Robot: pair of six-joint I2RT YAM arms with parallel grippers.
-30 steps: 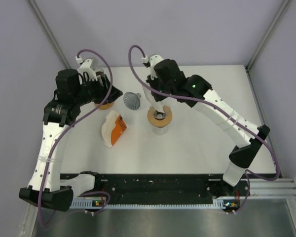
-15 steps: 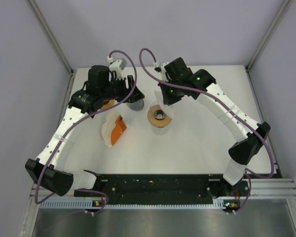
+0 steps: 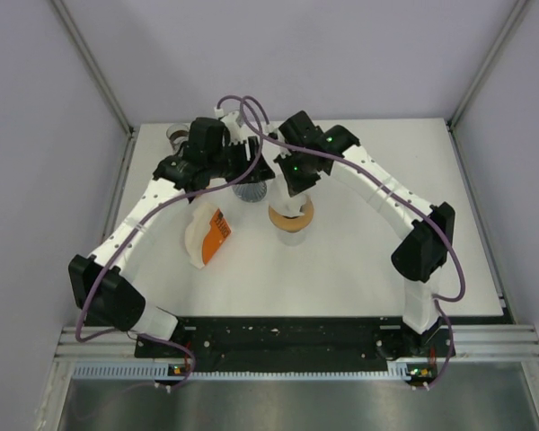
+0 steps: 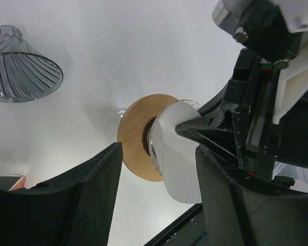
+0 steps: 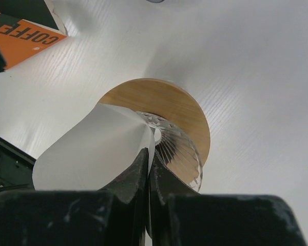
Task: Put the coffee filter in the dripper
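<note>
A white paper coffee filter (image 5: 92,148) hangs pinched at its edge in my shut right gripper (image 5: 149,154). Its lower edge touches the rim of the clear ribbed glass dripper (image 5: 182,151), which sits on a round wooden collar (image 5: 169,102). From above, the right gripper (image 3: 294,193) is right over the dripper (image 3: 290,217). My left gripper (image 4: 159,200) is open with nothing between its fingers. It faces the filter (image 4: 179,154) and wooden collar (image 4: 136,138) from the left side. In the top view the left gripper (image 3: 251,175) hangs just left of the right one.
A second, grey ribbed dripper (image 4: 20,66) stands on the table left of the wooden one, under the left wrist (image 3: 249,189). An orange and white pack of filters (image 3: 208,233) lies at front left. A glass (image 3: 175,135) stands at the back left corner.
The left arm has swung right from the back left to beside the dripper, staying open. The right gripper has shifted the filter over the dripper's rim.
</note>
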